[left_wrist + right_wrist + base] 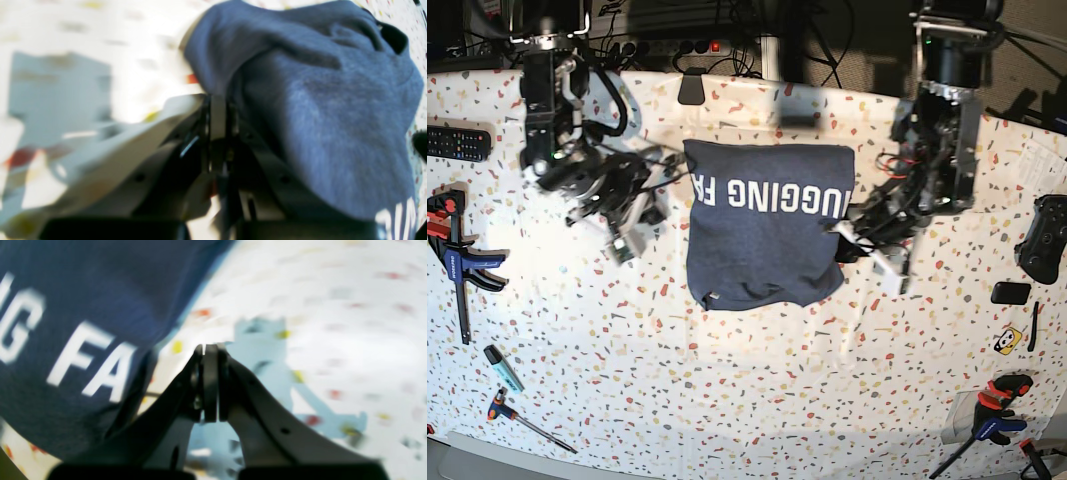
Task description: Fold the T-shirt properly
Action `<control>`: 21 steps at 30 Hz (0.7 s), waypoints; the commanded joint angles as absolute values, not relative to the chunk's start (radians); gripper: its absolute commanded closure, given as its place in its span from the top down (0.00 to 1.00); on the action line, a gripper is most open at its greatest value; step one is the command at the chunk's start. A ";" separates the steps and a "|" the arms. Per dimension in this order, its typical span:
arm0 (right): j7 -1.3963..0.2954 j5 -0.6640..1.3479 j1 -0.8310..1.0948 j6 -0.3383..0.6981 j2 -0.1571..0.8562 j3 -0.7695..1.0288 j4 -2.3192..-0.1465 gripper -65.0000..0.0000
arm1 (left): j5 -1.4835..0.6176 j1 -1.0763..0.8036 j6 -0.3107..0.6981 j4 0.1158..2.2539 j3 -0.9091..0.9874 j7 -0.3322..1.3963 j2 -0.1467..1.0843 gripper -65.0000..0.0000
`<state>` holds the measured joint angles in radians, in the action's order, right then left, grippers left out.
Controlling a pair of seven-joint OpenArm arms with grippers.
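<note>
Sitting folded mid-tabletop (pixel 757 390): one T-shirt (pixel 762 225), lettering up — two tools flank it, right tool (pixel 627 235) clenched on nothing and clear of the cloth, left tool (pixel 867 240) clenched at its edge, grip uncertain.

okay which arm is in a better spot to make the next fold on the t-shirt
Probably the left. The left gripper sits right at the edge of the folded T-shirt, with cloth bunched beside its fingers in the left wrist view. The right gripper is shut and stands clear of the shirt over bare table.
</note>
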<state>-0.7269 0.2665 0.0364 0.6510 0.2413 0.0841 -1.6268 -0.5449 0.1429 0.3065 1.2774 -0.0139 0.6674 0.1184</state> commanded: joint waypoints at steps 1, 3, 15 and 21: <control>-0.726 0.304 0.021 0.663 0.247 0.116 -1.666 0.00 | -0.588 0.160 0.319 1.332 -0.014 0.653 0.136 0.00; -0.776 0.377 0.022 0.682 0.247 0.178 -1.704 0.00 | -0.633 0.133 0.319 1.401 -0.014 0.683 0.178 0.00; -0.894 0.484 0.286 0.681 0.245 0.410 -1.940 0.00 | -0.577 -0.221 0.277 1.797 0.052 0.707 0.332 0.00; -0.929 0.597 0.495 0.682 0.241 0.535 -2.019 0.00 | -0.654 -0.414 0.345 1.833 0.278 0.701 0.339 0.00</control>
<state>-0.9489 0.5823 0.4961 0.6743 0.2298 0.5308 -1.9987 -0.6453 -0.4160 0.3450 1.8133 0.2771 0.7124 0.3298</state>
